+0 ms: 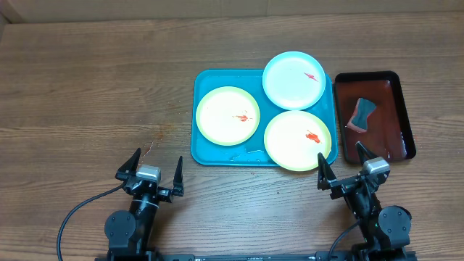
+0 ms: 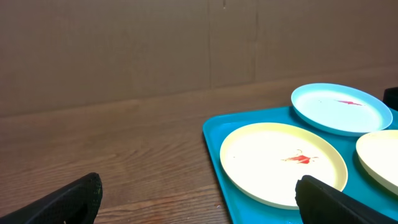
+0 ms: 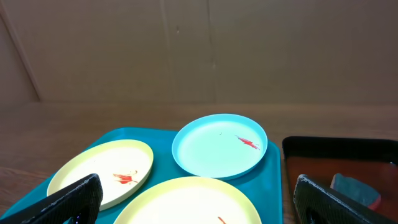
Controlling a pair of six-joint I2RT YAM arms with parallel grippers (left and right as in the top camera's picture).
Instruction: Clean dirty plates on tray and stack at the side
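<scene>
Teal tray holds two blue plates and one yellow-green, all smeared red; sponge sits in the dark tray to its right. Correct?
No: the overhead view shows one blue plate and two yellow-green ones, the left plate and the right plate, on the teal tray. All smeared red; sponge in the dark tray to its right.

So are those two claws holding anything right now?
Nothing is held. The left gripper and right gripper are both open and empty; the plates lie on the tray.
</scene>
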